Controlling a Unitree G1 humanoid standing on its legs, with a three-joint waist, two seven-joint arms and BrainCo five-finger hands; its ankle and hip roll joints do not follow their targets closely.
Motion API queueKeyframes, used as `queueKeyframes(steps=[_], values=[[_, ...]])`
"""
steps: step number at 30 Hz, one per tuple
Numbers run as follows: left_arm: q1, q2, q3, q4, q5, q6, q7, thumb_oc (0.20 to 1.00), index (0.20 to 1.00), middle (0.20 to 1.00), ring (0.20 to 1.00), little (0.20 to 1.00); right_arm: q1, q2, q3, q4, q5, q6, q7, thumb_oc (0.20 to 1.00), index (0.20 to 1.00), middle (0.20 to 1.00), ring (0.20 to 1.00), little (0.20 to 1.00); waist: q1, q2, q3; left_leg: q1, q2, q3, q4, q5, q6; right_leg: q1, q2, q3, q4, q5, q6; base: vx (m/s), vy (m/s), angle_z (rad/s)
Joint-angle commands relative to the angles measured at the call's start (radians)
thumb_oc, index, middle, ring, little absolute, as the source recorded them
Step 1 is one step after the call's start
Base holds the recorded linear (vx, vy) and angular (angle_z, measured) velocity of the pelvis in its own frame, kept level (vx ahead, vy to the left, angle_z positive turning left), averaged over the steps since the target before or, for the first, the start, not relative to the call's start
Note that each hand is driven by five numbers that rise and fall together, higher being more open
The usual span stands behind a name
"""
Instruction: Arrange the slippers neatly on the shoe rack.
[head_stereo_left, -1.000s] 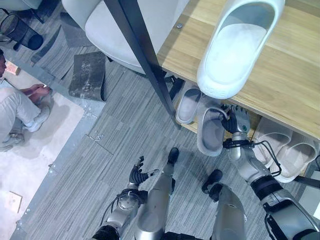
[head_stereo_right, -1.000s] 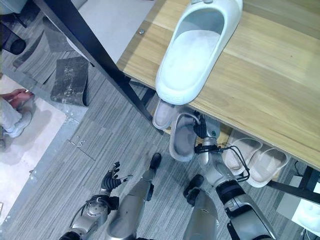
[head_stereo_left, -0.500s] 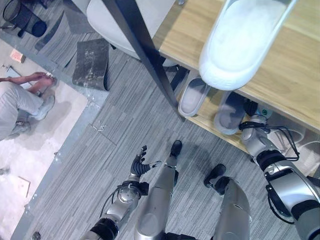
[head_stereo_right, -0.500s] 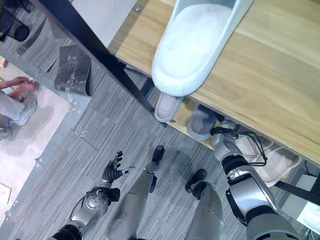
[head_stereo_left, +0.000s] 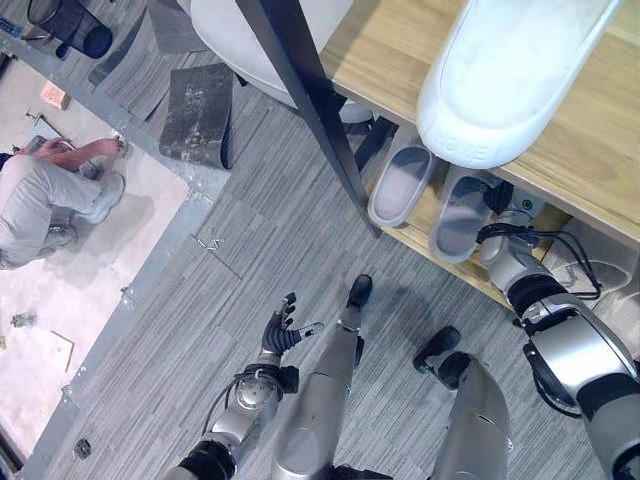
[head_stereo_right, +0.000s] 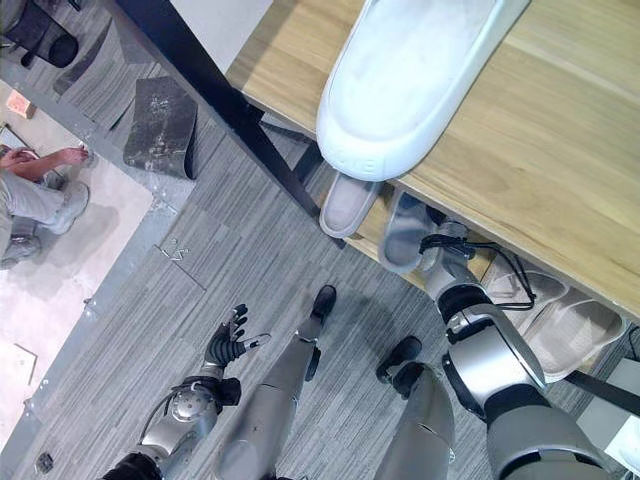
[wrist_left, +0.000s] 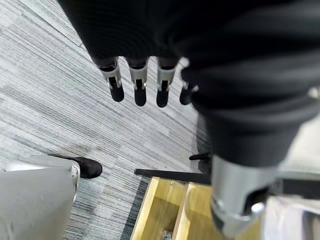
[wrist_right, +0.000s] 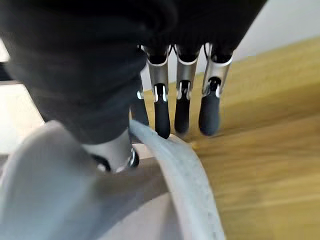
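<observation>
Slipper: pale grey slipper, open-backed, on the shoe rack lower shelf, right of its mate.
Right hand: letting go of the slipper's rim.
Left hand: fingers spread, over floor.

**Colours and patterns across the rack and floor**

You see a white slipper on the light honey-coloured wood top of the shoe rack, whose grain runs in pale streaks. On the lower shelf, two grey slippers sit side by side, and to their right a cream-beige pair. The rack's post is black. The floor is grey carpet with fine, darker streaks; to the left it gives way to a pale, off-white surface. Your right hand has silver fingers with dark tips under a black ribbed cover, and the left hand has the same colouring. The person at far left wears light grey.
</observation>
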Motion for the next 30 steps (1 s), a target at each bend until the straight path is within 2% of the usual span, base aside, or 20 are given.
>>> queueKeyframes(steps=[1, 5, 10, 14, 17, 21, 23, 25, 26, 28, 29, 30], values=[[-0.004, 0.019, -0.008, -0.032, -0.024, -0.049, 0.003, 1.0, 1.0, 1.0, 1.0, 1.0, -0.022, -0.007, 0.026, -0.003, 0.032, -0.014, 0.023, 1.0, 1.0, 1.0, 1.0, 1.0, 0.024, -0.017, 0.019, 0.05, -0.05, 0.027, 0.086, -0.153, 0.042, 0.114, 0.062, 0.044, -0.144, 0.016, 0.077, 0.03, 0.022, 0.0], [-0.011, 0.015, 0.008, -0.026, -0.016, -0.04, 0.012, 1.0, 1.0, 1.0, 1.0, 1.0, 0.045, 0.003, -0.016, -0.22, 0.078, -0.07, 0.029, 1.0, 1.0, 1.0, 1.0, 1.0, 0.001, -0.037, 0.021, 0.099, -0.042, 0.032, 0.052, -0.151, 0.041, 0.158, 0.074, 0.045, -0.185, 0.032, 0.079, 0.03, 0.011, -0.04], [0.011, 0.01, 0.017, -0.042, -0.022, -0.033, 0.013, 1.0, 1.0, 1.0, 1.0, 1.0, 0.196, 0.013, -0.107, -0.46, 0.083, -0.088, 0.01, 1.0, 1.0, 1.0, 1.0, 1.0, -0.025, -0.054, 0.013, 0.17, -0.029, 0.031, -0.02, -0.133, 0.034, 0.229, 0.087, 0.029, -0.267, 0.066, 0.087, 0.03, -0.012, -0.11], [0.036, 0.004, 0.01, -0.051, -0.016, -0.019, -0.002, 1.0, 1.0, 1.0, 1.0, 1.0, 0.314, 0.056, -0.168, -0.593, 0.092, -0.109, 0.01, 1.0, 1.0, 1.0, 1.0, 1.0, -0.044, -0.06, -0.004, 0.222, -0.021, 0.038, -0.064, -0.125, 0.035, 0.271, 0.095, 0.028, -0.311, 0.082, 0.094, 0.05, 0.01, -0.1], [0.04, 0.001, 0.005, -0.053, -0.011, -0.012, -0.001, 1.0, 1.0, 1.0, 1.0, 1.0, 0.345, 0.069, -0.181, -0.622, 0.09, -0.109, 0.004, 1.0, 1.0, 1.0, 1.0, 1.0, -0.048, -0.063, -0.007, 0.232, -0.019, 0.04, -0.067, -0.126, 0.036, 0.281, 0.098, 0.033, -0.32, 0.084, 0.095, 0.01, 0.007, -0.02], [0.042, -0.01, -0.011, -0.047, 0.007, -0.008, 0.011, 1.0, 1.0, 1.0, 1.0, 1.0, 0.393, 0.112, -0.226, -0.574, 0.105, -0.098, -0.061, 1.0, 1.0, 1.0, 1.0, 1.0, -0.054, -0.061, -0.007, 0.241, -0.022, 0.042, -0.065, -0.132, 0.038, 0.292, 0.1, 0.034, -0.325, 0.08, 0.097, 0.02, 0.003, -0.11], [0.031, -0.005, -0.022, -0.054, 0.007, -0.008, 0.014, 1.0, 1.0, 1.0, 1.0, 1.0, 0.387, 0.127, -0.231, -0.513, 0.142, -0.106, -0.063, 1.0, 1.0, 1.0, 1.0, 1.0, -0.052, -0.055, -0.002, 0.24, -0.023, 0.04, -0.064, -0.132, 0.04, 0.292, 0.098, 0.035, -0.323, 0.08, 0.098, 0.0, 0.001, -0.02], [0.021, 0.003, -0.035, -0.059, 0.01, -0.004, 0.017, 1.0, 1.0, 1.0, 1.0, 1.0, 0.37, 0.16, -0.239, -0.399, 0.239, -0.127, -0.038, 1.0, 1.0, 1.0, 1.0, 1.0, -0.042, -0.044, 0.005, 0.235, -0.026, 0.037, -0.063, -0.13, 0.041, 0.289, 0.095, 0.028, -0.322, 0.084, 0.101, 0.0, 0.0, 0.0], [0.02, 0.003, -0.035, -0.059, 0.01, -0.004, 0.017, 1.0, 1.0, 1.0, 1.0, 1.0, 0.367, 0.16, -0.239, -0.395, 0.241, -0.13, -0.038, 1.0, 1.0, 1.0, 1.0, 1.0, -0.042, -0.044, 0.005, 0.235, -0.026, 0.036, -0.063, -0.13, 0.041, 0.289, 0.095, 0.028, -0.323, 0.084, 0.102, 0.0, 0.0, 0.0], [0.019, 0.011, -0.047, -0.051, 0.014, -0.001, 0.013, 1.0, 1.0, 1.0, 1.0, 1.0, 0.319, 0.186, -0.24, -0.266, 0.362, -0.161, 0.016, 1.0, 1.0, 1.0, 1.0, 1.0, -0.025, -0.034, 0.012, 0.231, -0.03, 0.031, -0.062, -0.127, 0.041, 0.288, 0.093, 0.022, -0.322, 0.083, 0.102, 0.0, 0.0, 0.0], [0.018, 0.012, -0.047, -0.051, 0.014, -0.001, 0.013, 1.0, 1.0, 1.0, 1.0, 1.0, 0.316, 0.186, -0.24, -0.261, 0.364, -0.164, 0.017, 1.0, 1.0, 1.0, 1.0, 1.0, -0.025, -0.034, 0.013, 0.231, -0.031, 0.03, -0.063, -0.127, 0.041, 0.288, 0.093, 0.022, -0.322, 0.083, 0.102, 0.01, -0.02, 0.06], [0.017, 0.015, -0.052, -0.05, 0.01, 0.002, 0.009, 1.0, 1.0, 1.0, 1.0, 1.0, 0.293, 0.209, -0.256, -0.224, 0.437, -0.186, 0.041, 1.0, 1.0, 1.0, 1.0, 1.0, -0.019, -0.032, 0.014, 0.23, -0.031, 0.029, -0.062, -0.128, 0.041, 0.288, 0.092, 0.021, -0.321, 0.083, 0.102, 0.01, -0.001, 0.08]])
